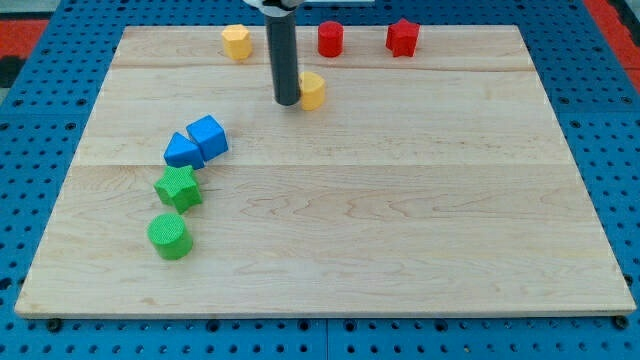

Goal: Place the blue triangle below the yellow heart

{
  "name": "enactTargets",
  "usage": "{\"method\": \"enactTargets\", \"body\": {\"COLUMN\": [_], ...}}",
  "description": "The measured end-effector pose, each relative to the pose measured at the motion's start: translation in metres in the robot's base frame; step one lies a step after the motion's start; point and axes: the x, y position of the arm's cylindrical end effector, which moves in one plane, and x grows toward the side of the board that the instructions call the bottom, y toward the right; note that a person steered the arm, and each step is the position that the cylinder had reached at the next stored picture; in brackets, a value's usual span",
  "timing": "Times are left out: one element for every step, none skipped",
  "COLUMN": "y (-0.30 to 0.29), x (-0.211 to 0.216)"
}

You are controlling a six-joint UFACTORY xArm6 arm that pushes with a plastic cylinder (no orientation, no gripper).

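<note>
Beside the yellow heart [313, 90], on its left and touching it, stands my tip [287, 102]; no jaws are visible. Blue triangle [183, 151] lies well down-left of the heart on the desk [400, 220], touching a blue cube [209, 136].

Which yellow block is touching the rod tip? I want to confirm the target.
The yellow block right beside my tip, on its right in view. The other yellow block sits apart near the view's top edge.
</note>
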Motion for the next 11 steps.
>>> {"method": "enactTargets", "body": {"y": [-0.009,-0.097,-0.151,-0.189,-0.176,-0.139,-0.101,-0.05,-0.019,-0.035,-0.131], "x": [0.0,0.0,0.028,0.056,0.091,0.106,0.105,0.105,0.105,0.105,0.109]}}
